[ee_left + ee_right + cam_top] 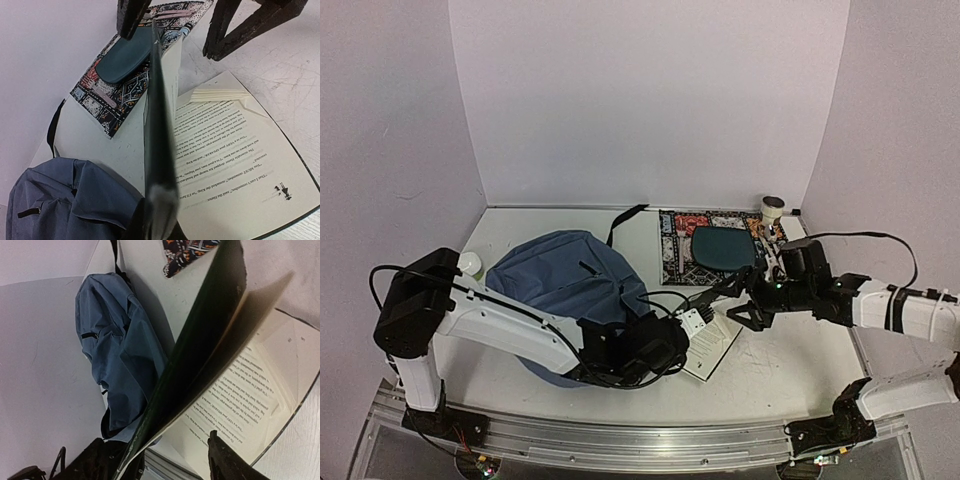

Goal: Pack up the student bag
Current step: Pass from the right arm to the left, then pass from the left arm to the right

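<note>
1. At 10 o'clock from the book, student bag lay on table.
2. L gripper was clenched on book's raised dark cover.
3. R gripper was released, fingers wide apart, at book's 12 o'clock.

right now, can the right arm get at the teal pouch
Probably yes: the teal pouch lies uncovered on the patterned mat, close beside the right arm; its jaws stand open, though astride the book's raised cover.

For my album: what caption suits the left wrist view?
Left gripper pinches the raised cover of an open book; blue backpack beside, teal pouch beyond.
</note>
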You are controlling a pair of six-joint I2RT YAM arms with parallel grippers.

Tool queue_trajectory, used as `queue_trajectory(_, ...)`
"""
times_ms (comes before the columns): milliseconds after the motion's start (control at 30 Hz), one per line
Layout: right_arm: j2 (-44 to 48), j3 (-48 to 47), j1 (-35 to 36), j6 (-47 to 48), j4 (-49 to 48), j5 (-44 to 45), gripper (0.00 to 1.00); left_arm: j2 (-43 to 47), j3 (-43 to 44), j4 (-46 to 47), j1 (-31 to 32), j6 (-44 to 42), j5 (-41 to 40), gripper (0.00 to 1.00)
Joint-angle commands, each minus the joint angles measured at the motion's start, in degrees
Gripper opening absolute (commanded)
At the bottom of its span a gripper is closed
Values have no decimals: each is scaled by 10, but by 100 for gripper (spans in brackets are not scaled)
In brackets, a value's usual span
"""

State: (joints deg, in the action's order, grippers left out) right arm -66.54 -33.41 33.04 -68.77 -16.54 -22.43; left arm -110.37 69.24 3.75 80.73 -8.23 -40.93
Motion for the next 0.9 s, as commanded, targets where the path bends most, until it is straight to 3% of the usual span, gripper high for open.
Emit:
queue_trajectory(0, 37, 14, -2, -13, 53, 42, 80, 18, 44, -60, 4, 41, 18, 0)
queue_trajectory(167, 69, 41, -2, -24, 59, 57, 86, 13, 66, -96, 4, 51, 9, 0)
queue_trajectory(300, 91, 54, 0, -36, 63, 48, 98, -2, 83, -131, 4, 66, 2, 0)
queue_trajectory(633, 136, 136, 11, -149, -24, 39, 98, -29, 159, -226, -20, 169, 14, 0)
queue_trajectory(867, 113, 171, 40, -181, -91, 53, 98, -23, 197, -256, -30, 198, 37, 0)
